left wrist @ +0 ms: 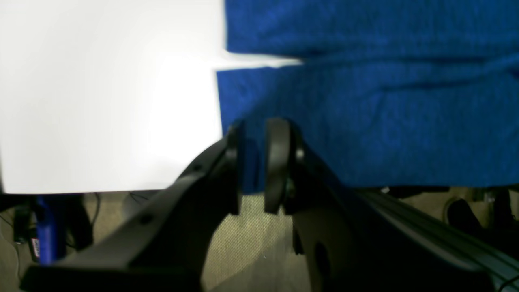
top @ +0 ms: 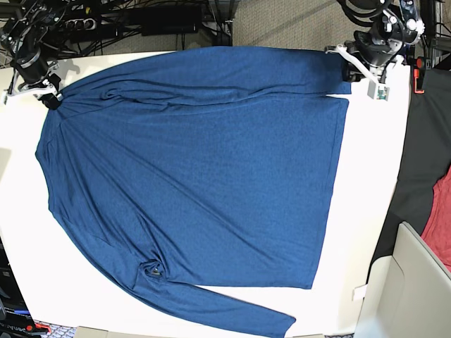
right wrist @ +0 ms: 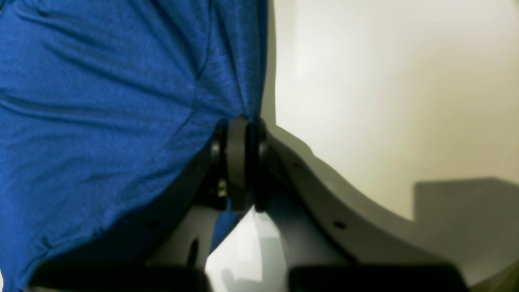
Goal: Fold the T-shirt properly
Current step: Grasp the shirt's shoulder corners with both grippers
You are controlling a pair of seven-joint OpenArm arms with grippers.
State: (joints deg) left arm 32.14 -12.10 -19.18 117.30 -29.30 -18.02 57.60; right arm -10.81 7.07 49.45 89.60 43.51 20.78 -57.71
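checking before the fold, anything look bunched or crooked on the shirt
Yes: the T-shirt lies askew, with diagonal wrinkles fanning across the body, and a small puckered knot of fabric near the lower sleeve.

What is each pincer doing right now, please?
Left pincer: closed but empty, above a corner of the T-shirt.
Right pincer: closed on the T-shirt's shoulder edge.

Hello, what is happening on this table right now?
A two-armed robot is starting to fold a blue T-shirt spread flat on a white table. The right gripper is shut on the fabric at one far corner, and the left gripper is shut but empty above the other. No fold is made yet.
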